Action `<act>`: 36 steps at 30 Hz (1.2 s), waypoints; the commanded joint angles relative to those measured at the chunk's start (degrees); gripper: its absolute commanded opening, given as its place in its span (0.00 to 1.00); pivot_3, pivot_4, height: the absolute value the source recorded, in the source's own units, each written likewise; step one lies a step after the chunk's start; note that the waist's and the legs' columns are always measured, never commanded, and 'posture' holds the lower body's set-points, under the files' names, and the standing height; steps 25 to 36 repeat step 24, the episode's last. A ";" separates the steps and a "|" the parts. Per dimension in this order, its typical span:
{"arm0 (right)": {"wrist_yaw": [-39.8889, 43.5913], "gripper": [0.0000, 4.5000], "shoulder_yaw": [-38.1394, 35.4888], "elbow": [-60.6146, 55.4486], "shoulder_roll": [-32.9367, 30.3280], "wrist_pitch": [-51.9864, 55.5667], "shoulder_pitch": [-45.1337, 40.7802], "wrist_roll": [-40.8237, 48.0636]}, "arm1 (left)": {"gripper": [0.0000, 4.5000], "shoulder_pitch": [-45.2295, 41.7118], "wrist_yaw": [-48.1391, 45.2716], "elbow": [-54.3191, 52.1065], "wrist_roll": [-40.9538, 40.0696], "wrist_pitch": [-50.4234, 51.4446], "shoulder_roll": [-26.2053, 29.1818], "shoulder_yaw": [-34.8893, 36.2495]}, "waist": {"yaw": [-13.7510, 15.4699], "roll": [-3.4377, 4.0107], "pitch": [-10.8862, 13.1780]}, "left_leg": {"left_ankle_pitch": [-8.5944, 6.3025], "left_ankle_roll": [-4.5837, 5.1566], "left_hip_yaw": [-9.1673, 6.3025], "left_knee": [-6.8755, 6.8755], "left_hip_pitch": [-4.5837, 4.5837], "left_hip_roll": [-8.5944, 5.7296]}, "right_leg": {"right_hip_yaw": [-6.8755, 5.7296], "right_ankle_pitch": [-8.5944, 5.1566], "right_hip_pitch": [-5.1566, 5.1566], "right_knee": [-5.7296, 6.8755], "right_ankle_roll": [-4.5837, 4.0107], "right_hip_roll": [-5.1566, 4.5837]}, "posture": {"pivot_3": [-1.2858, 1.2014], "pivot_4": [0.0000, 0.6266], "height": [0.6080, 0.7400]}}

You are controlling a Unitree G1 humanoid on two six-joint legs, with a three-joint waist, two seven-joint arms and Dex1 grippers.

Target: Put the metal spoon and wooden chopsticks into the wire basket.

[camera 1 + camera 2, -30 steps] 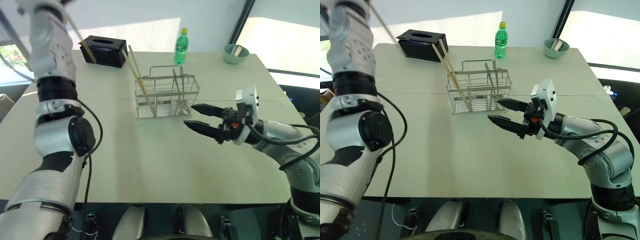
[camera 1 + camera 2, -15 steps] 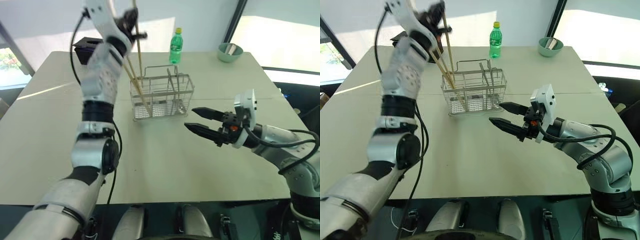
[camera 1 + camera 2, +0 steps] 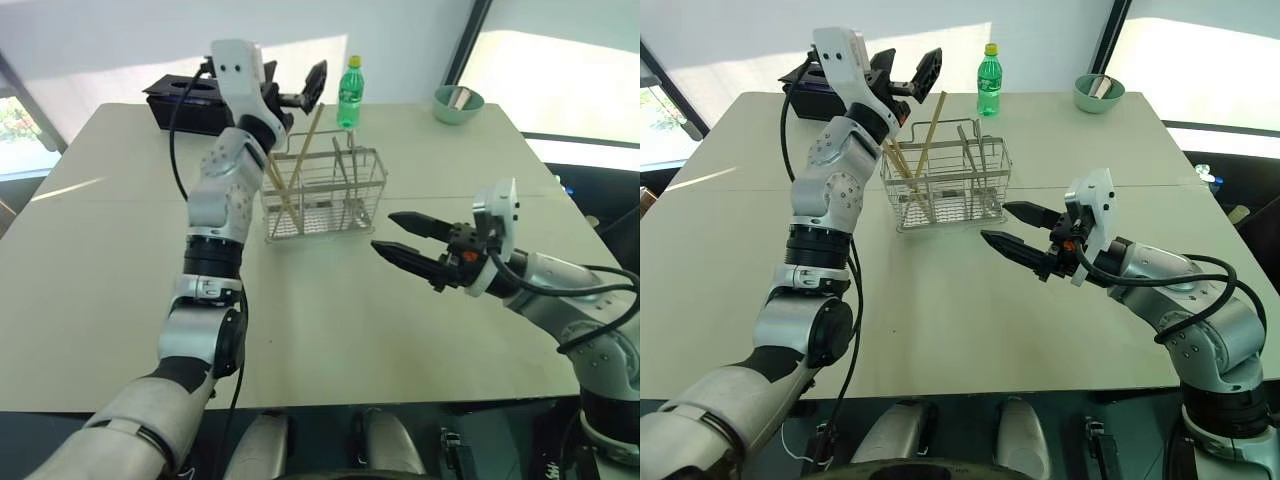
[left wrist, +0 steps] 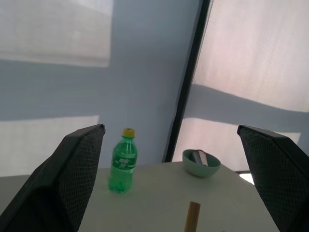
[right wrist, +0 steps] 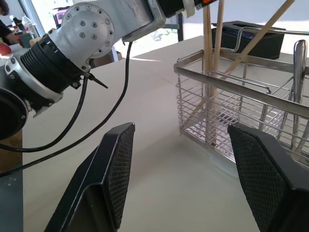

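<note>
Left hand: the left hand is raised above the wire basket's far left part, its two black fingers spread wide with nothing between them; the top of a chopstick stands just below it.
Right hand: the right hand hangs over the desk just beside the basket's right end, pointing toward it, fingers apart and holding nothing.
Wire basket: the wire basket stands upright on the desk, a little back from the middle, its thin loop handle up.
Wooden chopsticks: the wooden chopsticks stand in the basket's left compartment, leaning and crossing each other, their tops sticking out above the rim.
Metal spoon: the metal spoon stands in the right part of the basket, its bowl down near the basket's floor.
Black box: a black box lies near the far left corner of the desk.
Green bottle: a green bottle with a yellow cap stands upright near the far edge, behind the basket.
Bowl: a pale green bowl sits at the far right corner.
</note>
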 commanded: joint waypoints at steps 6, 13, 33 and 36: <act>4.60 0.71 -2.17 5.62 -3.93 -4.37 -2.42 -5.46 | 0.98 2.27 -18.71 -9.53 -0.88 14.48 24.62 -1.88 | -0.91 0.14 0.07 | 0.00 0.00 0.04 -0.03 0.03 0.01 | 0.01 0.00 -0.04 0.07 0.00 0.04 | 0.52 0.24 0.45; 11.08 0.71 -4.97 12.50 -9.00 -7.61 -2.22 -9.11 | 0.98 26.35 -44.73 -26.55 -6.48 16.83 49.35 2.18 | -1.34 0.42 0.13 | -0.03 0.05 0.10 -0.14 0.07 0.05 | 0.07 -0.04 -0.04 -0.06 -0.07 -0.02 | 0.52 0.24 0.45; 17.63 0.71 -5.10 10.99 -11.10 -6.58 -0.88 -7.92 | 0.98 45.91 -42.68 -41.97 -14.65 25.94 52.45 19.10 | 0.10 0.46 0.19 | -0.11 0.16 -0.01 -0.06 0.08 0.12 | 0.07 -0.16 0.02 -0.15 -0.31 -0.13 | 0.52 0.24 0.45; 17.63 0.71 -5.10 10.99 -11.10 -6.58 -0.88 -7.92 | 0.98 45.91 -42.68 -41.97 -14.65 25.94 52.45 19.10 | 0.10 0.46 0.19 | -0.11 0.16 -0.01 -0.06 0.08 0.12 | 0.07 -0.16 0.02 -0.15 -0.31 -0.13 | 0.52 0.24 0.45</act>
